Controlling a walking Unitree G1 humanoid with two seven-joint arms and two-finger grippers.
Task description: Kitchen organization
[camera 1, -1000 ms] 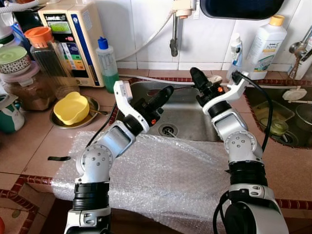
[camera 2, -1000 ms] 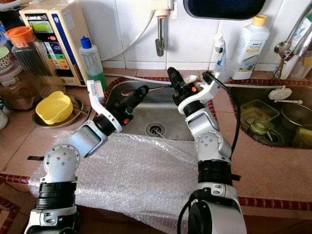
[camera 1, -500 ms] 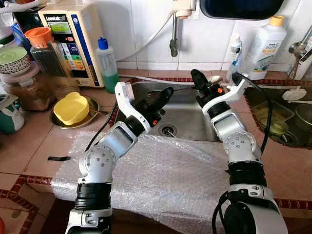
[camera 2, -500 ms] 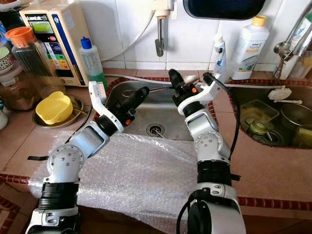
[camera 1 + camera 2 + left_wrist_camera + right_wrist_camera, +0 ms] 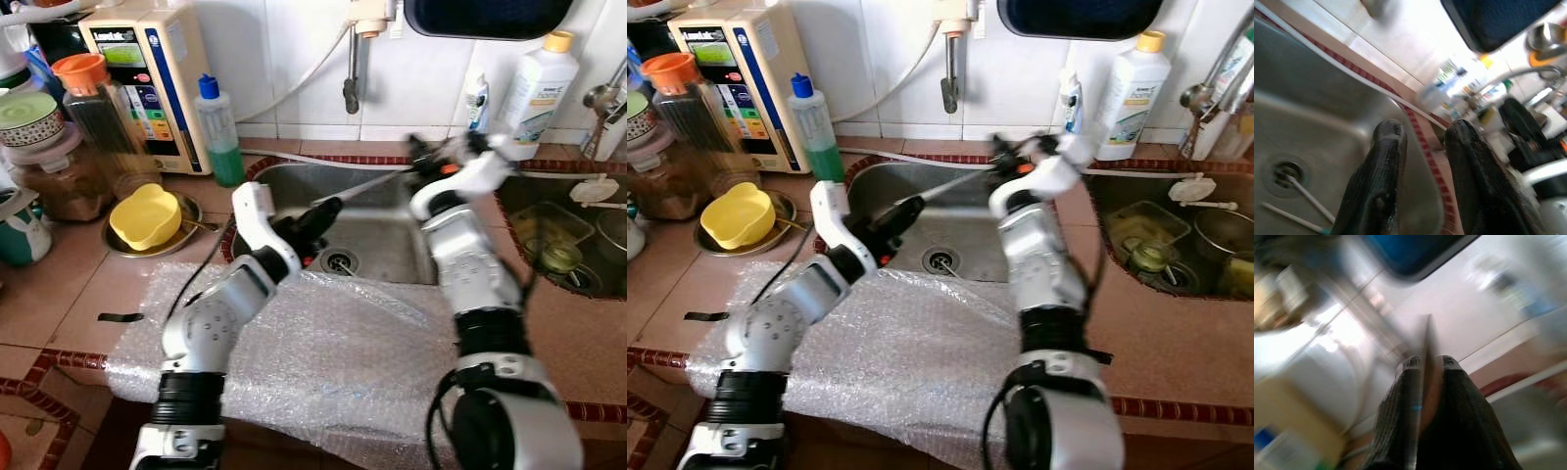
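Note:
My right gripper (image 5: pixel 423 162) is over the back rim of the steel sink (image 5: pixel 387 240), blurred by motion. It is shut on a thin long metal utensil (image 5: pixel 362 186) that slants down across the basin; in the right wrist view the utensil (image 5: pixel 1425 340) runs as a narrow strip between the closed fingers. My left gripper (image 5: pixel 321 212) hangs over the basin's left part, near the drain (image 5: pixel 338 262). Its fingers (image 5: pixel 1388 161) stand apart with nothing between them. Two thin white sticks (image 5: pixel 1308 198) lie by the drain.
A sheet of bubble wrap (image 5: pixel 323 362) covers the counter in front of the sink. To the left are a yellow bowl (image 5: pixel 145 217), a green soap bottle (image 5: pixel 217 122), a water purifier (image 5: pixel 147 69) and jars. A white bottle (image 5: pixel 537 78) and a second basin (image 5: pixel 568 235) are to the right.
My right arm has swung to the right and turned its wrist, and now blurs. My left gripper has dropped a little lower into the basin.

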